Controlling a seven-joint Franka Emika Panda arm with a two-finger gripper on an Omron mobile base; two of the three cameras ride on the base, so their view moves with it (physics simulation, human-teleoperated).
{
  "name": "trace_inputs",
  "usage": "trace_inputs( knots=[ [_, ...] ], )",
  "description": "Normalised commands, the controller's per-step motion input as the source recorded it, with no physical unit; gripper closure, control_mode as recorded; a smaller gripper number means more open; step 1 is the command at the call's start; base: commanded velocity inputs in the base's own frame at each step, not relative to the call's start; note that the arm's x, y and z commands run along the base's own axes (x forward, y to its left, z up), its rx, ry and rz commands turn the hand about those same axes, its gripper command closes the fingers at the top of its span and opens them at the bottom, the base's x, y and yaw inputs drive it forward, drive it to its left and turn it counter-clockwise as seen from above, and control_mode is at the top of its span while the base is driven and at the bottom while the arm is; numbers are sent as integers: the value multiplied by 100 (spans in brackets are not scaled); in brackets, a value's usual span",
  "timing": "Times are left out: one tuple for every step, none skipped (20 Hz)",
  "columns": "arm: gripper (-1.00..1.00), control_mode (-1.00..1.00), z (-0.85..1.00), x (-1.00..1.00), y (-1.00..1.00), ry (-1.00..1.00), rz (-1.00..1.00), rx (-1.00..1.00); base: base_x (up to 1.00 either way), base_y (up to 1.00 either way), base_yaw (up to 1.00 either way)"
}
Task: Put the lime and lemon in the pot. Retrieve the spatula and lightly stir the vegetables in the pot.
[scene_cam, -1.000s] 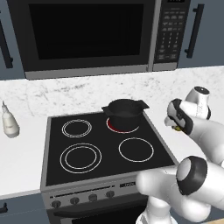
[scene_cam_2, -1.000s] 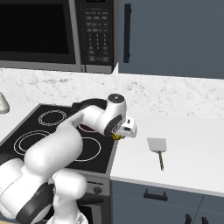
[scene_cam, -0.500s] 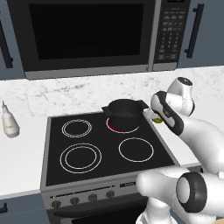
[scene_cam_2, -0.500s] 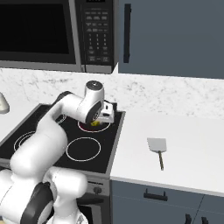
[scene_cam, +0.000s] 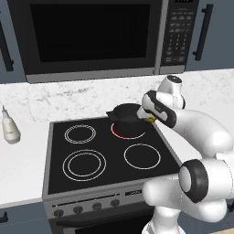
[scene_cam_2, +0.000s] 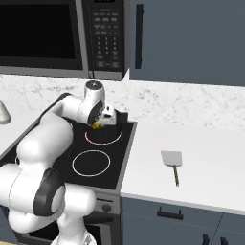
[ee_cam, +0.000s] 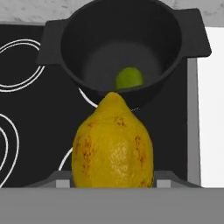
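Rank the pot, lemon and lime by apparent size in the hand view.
1. pot
2. lemon, though it sits nearest the camera, which inflates it
3. lime, lying inside the pot, partly hidden by the pot's near wall

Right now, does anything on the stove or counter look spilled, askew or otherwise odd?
Nothing stands out. The round black pot sits upright on the red-glowing burner with the green lime inside, the yellow lemon is held in the gripper, and the grey-bladed spatula lies flat.
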Motion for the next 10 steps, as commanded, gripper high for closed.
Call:
trace_inputs(
  knots=[
    [100, -100, 0, 71, 0, 4, 0, 0, 0, 0, 0],
    [100, -100, -1, 74, 0, 1, 0, 0, 0, 0, 0],
    [100, -100, -1, 69, 9, 0, 0, 0, 0, 0, 0],
    [100, -100, 0, 72, 9, 0, 0, 0, 0, 0, 0],
    [100, -100, 0, 69, 14, 0, 0, 0, 0, 0, 0],
    [100, -100, 0, 66, 1, 1, 0, 0, 0, 0, 0],
    [100, -100, -7, 58, 0, 0, 0, 0, 0, 0, 0],
    [100, -100, -11, 52, 0, 0, 0, 0, 0, 0, 0],
    [100, -100, -11, 49, 0, 0, 0, 0, 0, 0, 0],
    [100, -100, -12, 46, 0, 0, 0, 0, 0, 0, 0]
  ],
)
